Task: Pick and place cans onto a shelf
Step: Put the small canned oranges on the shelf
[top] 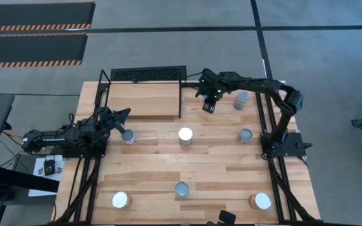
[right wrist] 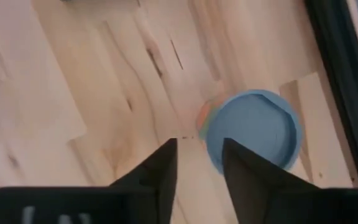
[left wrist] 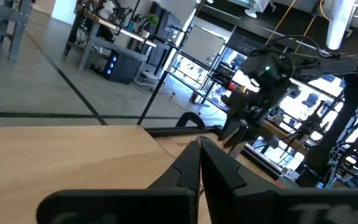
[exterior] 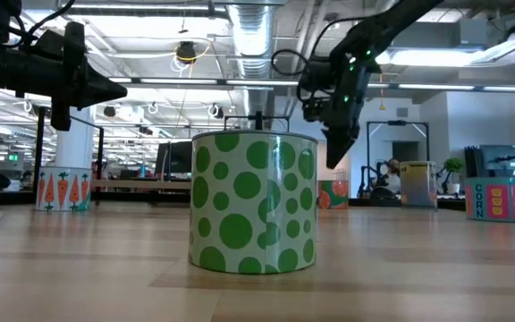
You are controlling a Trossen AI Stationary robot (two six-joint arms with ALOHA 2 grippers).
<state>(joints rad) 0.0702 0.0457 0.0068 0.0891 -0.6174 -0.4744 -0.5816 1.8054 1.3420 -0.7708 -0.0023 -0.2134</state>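
Plank tabletop (top: pixel 200 176) carries everything, with the black-framed shelf (top: pixel 144 100) at its far side and cans scattered over the rest. Right gripper (top: pixel 208 105) hangs just beside the shelf's right post, fingers a narrow gap apart and empty; its wrist view shows a blue-topped can (right wrist: pixel 253 134) on the wood directly beyond the fingertips. Left gripper (top: pixel 123 115) sits at the shelf's near-left corner, fingers pressed together on nothing, a silver-topped can (top: pixel 129 137) just beside it. Nearest the low camera stands a green-dotted can (exterior: pixel 254 201).
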